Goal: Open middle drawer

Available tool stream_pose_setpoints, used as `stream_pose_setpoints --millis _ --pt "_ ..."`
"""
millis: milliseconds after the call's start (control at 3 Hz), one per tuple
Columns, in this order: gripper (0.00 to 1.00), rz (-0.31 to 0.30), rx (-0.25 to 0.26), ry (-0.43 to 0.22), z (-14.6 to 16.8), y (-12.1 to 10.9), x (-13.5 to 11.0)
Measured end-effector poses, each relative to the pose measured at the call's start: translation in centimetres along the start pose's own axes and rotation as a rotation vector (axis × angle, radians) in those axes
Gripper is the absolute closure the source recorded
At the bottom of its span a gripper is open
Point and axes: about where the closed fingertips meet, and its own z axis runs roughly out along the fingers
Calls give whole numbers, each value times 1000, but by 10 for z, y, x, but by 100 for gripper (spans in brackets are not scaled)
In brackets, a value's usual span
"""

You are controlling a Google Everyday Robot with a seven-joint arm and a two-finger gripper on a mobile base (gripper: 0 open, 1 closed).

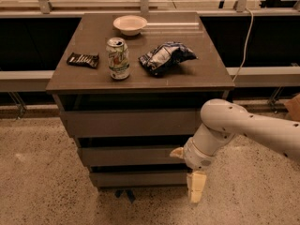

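Observation:
The grey-brown cabinet has three flat, handle-less drawer fronts stacked in steps. The middle drawer [129, 156] is the mid-sized front, with a dark gap above it, and it sits in line with the stack. My gripper [196, 193] hangs on the white arm [234, 128] at the cabinet's lower right corner. It points down beside the right end of the bottom front, just below the right end of the middle drawer. I cannot tell whether it touches either front.
The tall top front [131, 122] and narrow bottom front [138, 178] flank the middle one. On the cabinet top [93, 78] are a soda can [118, 58], a chip bag [164, 57], a white bowl [130, 24] and a dark snack bar [83, 59]. Speckled floor lies all around.

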Motion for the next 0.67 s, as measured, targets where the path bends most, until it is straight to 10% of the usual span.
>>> stream_pose_setpoints --millis 667 --pt "0 88 66 81 30 -47 85"
